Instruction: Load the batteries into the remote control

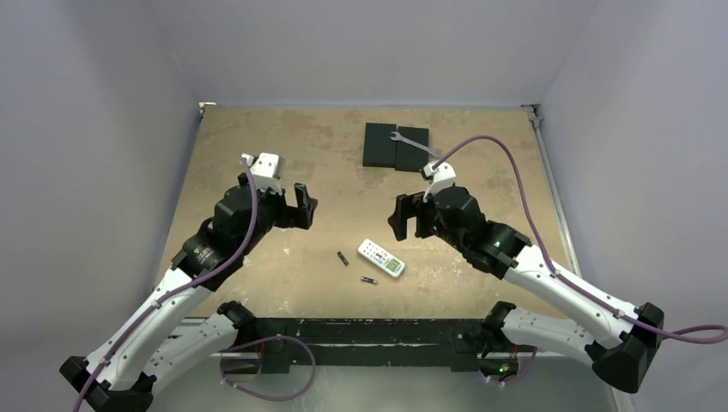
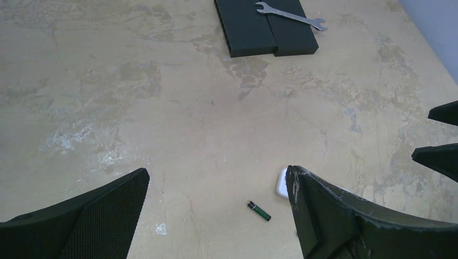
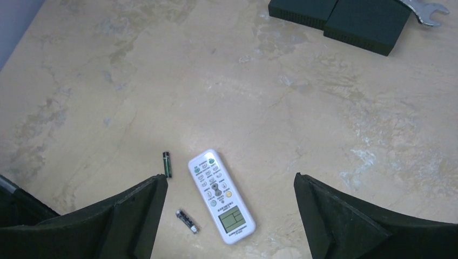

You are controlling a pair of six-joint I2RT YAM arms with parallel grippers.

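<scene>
The stained tan tabletop (image 1: pixel 283 146) – boxed in by pale walls (image 1: pixel 360 51) – is being overhung by the left gripper (image 1: pixel 300 208) and right gripper (image 1: pixel 405 219), both being held wide open and empty.

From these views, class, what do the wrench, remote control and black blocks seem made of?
Wrench: bare metal, probably steel, by its silvery sheen. Remote control: smooth white plastic, by its moulded shell and buttons. Black blocks: matte, maybe foam or plastic; the dull ribbed edge leaves it open.
</scene>
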